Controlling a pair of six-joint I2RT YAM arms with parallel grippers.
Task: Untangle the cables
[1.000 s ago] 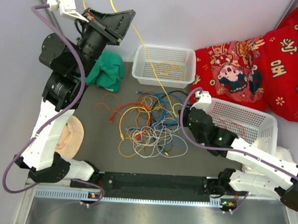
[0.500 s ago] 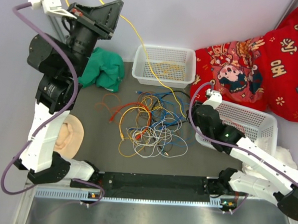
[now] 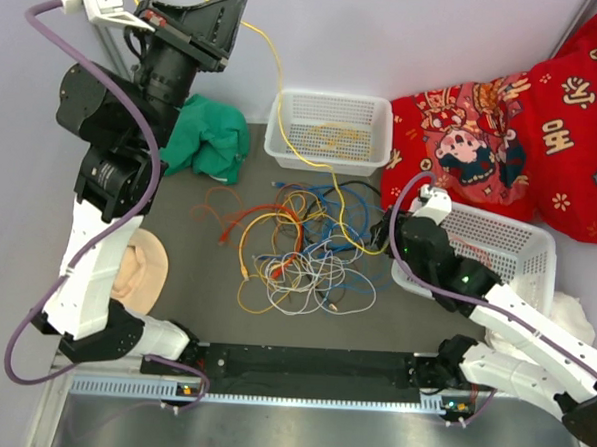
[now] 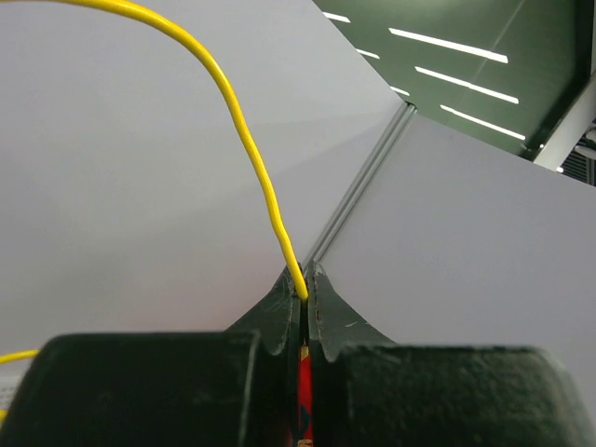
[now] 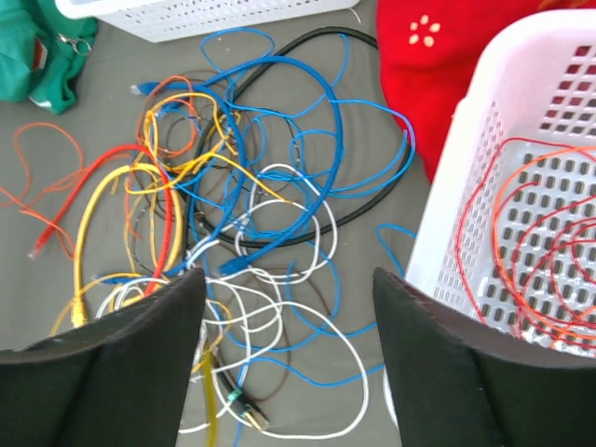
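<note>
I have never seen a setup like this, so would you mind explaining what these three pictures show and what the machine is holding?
These are two robot arms bolted to the near edge of a table, each ending in a two-finger gripper. The overhead picture comes from a fixed camera above and behind them. The other two come from a camera on each wrist.

On the table lies a tangle of cables in yellow, red, orange, blue and white. Around it are a green cloth, a red cushion, a white basket at the back and a second white basket on the right, with red and orange wires inside.

The left gripper, raised high, is shut on one yellow cable. The right gripper is open and empty, above the pile's edge.
</note>
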